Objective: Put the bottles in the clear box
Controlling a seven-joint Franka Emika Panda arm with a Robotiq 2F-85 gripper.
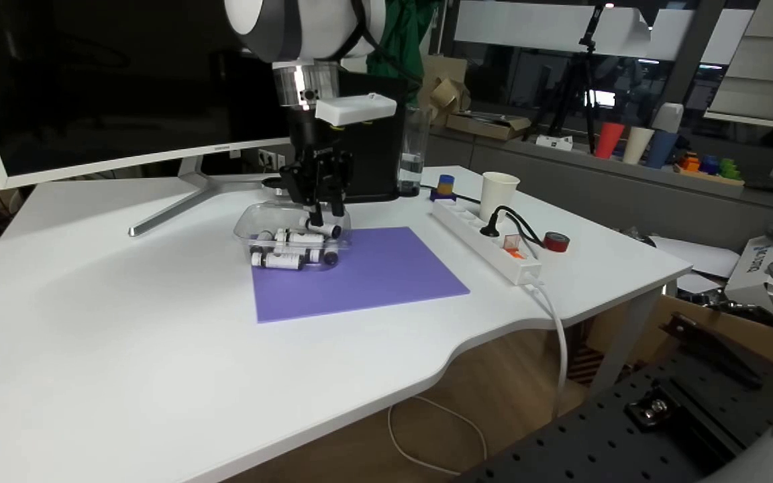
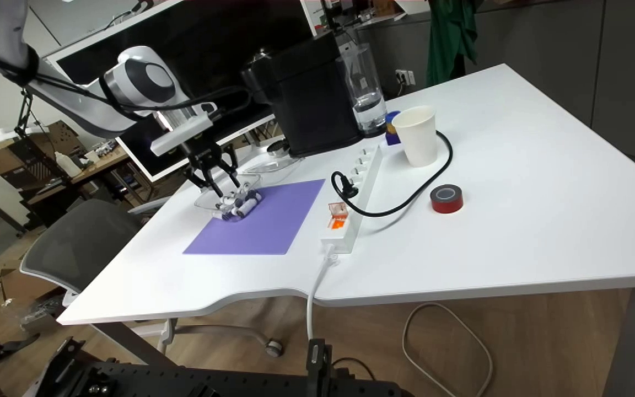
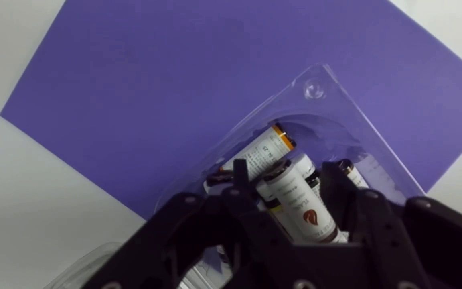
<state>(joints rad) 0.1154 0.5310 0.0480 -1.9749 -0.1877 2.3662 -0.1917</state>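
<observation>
The clear box [image 3: 375, 132] sits on the purple mat, and it also shows in both exterior views [image 1: 252, 225] [image 2: 203, 203]. Several small white-labelled bottles [image 1: 279, 260] [image 2: 247, 207] lie piled inside it. One bottle with a brown leaf mark [image 3: 301, 204] lies on top of the others, slanted. My gripper [image 3: 287, 172] points down over the box, and it shows in both exterior views [image 1: 327, 213] [image 2: 227, 188]. It is open, its fingers on either side of the top bottle, with a gap at the left finger. The gripper body hides part of the pile.
The purple mat [image 1: 366, 275] lies under part of the box. A clear lid-like piece [image 2: 273, 164] lies behind the box. The monitor [image 1: 125, 80], black box [image 2: 309, 99] and glass vessel [image 2: 370, 107] stand behind. The power strip [image 1: 480, 241], paper cup [image 1: 499, 191] and tape roll [image 2: 446, 199] stand aside.
</observation>
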